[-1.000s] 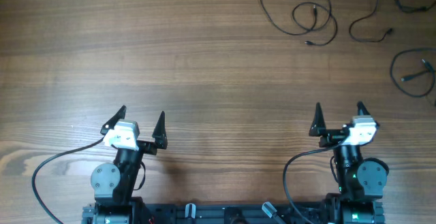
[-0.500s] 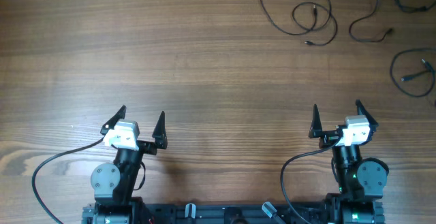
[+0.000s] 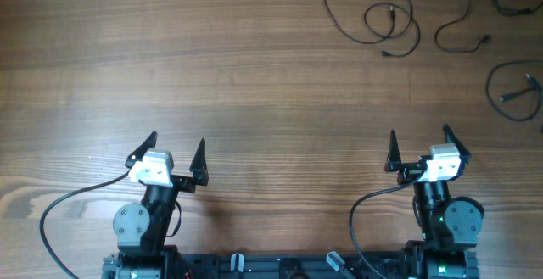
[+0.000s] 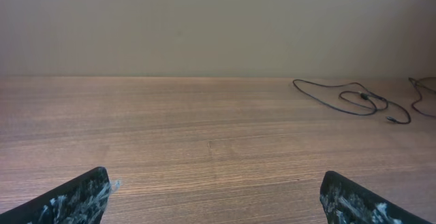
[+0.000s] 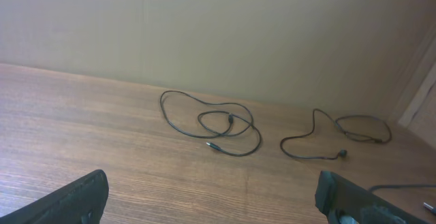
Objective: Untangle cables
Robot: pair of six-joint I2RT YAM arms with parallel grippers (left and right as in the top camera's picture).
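Observation:
Three thin black cables lie apart as loose loops at the far right of the wooden table. The first cable [image 3: 373, 18] is looped at the back, also in the right wrist view [image 5: 211, 123] and the left wrist view [image 4: 354, 101]. The second cable [image 3: 475, 25] lies to its right, also in the right wrist view [image 5: 334, 142]. The third cable [image 3: 513, 88] sits by the right edge. My left gripper [image 3: 174, 156] is open and empty near the front left. My right gripper [image 3: 419, 150] is open and empty near the front right, well short of the cables.
The thicker black arm cables [image 3: 68, 220] curve over the table beside each arm base at the front edge. A plain beige wall [image 4: 218, 26] stands behind the table's far edge.
The right gripper has turned very slightly to the left. The left arm and the cables have not moved.

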